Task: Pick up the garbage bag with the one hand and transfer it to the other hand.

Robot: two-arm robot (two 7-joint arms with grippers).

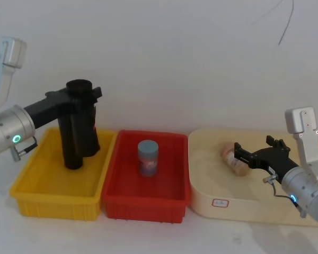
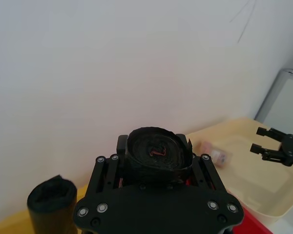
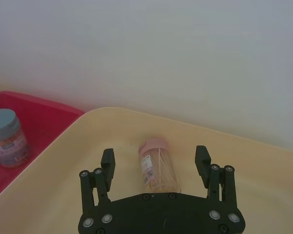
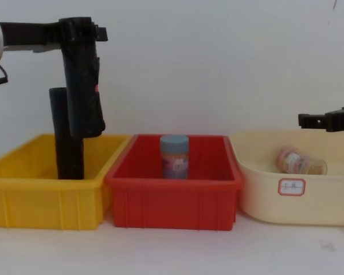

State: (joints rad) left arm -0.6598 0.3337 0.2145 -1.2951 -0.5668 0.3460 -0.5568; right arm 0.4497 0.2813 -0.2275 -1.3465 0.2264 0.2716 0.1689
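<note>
Garbage bag means the tall black roll. It hangs straight up and down, with its top end pinched between the jaws of the left gripper. The jaws are closed tight on that top bit, and in the left wrist view the rolled-up end pokes out between them. The bottom end is free and hangs over the yellow bin, about level with the bin's rim. A second black roll stands in that bin just beside it; I cannot tell if the two touch. The right gripper is far off on the other side. It floats above the cream tray, over a small jar with a pink lid that lies on its side. Its jaws are wide open with nothing in them. Between the two grippers sits the red bin with a blue-lidded jar standing in it. So the roll lies to the left of the open jaws, well apart from them, and the left arm is the near one. I think the pick-up is done and the pass comes next. The long free part under the left gripper looks like the best place to grab. The right jaws seem to open sideways, which should fit an upright roll.
</note>
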